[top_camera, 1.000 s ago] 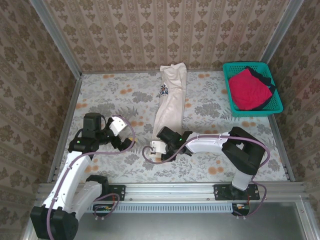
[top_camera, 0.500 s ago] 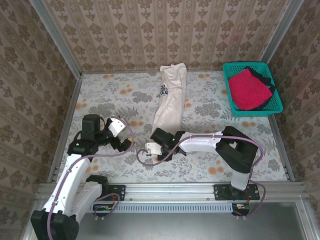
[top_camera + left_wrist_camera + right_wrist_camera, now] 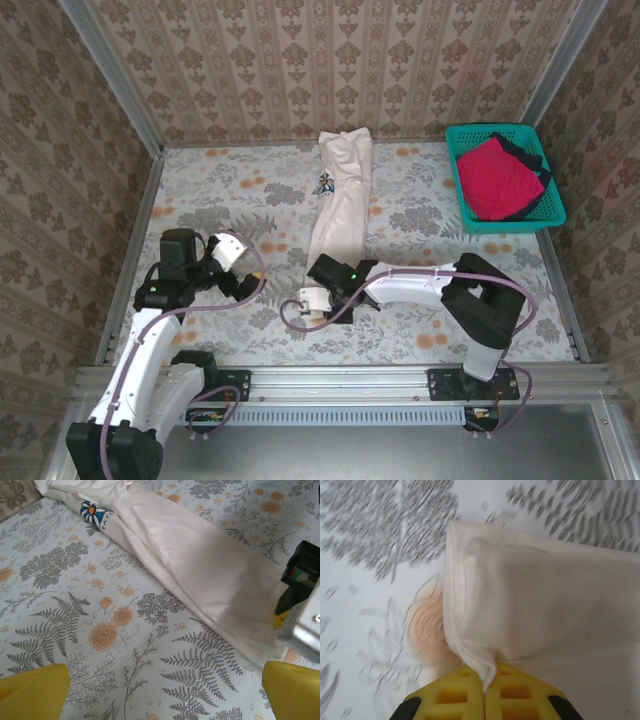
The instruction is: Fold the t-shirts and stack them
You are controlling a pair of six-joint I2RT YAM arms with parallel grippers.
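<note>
Right end effector (image 3: 485, 680) pinches the hem of one cream shirt (image 3: 340, 200); left end effector (image 3: 160, 692) gapes; red shirt (image 3: 495, 180), dark shirt (image 3: 528, 155) share one basket (image 3: 510, 222).

Left claw (image 3: 165, 687) spread (2 yellow fingers), right claw (image 3: 485, 682) pinched tight

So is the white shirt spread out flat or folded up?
Folded: the white shirt lies as a narrow strip with layered edges, its near corner pinched by the right fingers.

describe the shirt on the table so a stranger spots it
On the floral table, a long cream-white t-shirt stretches down the middle from the far edge. Unlike the red shirt in the teal basket, it carries a blue daisy print.
</note>
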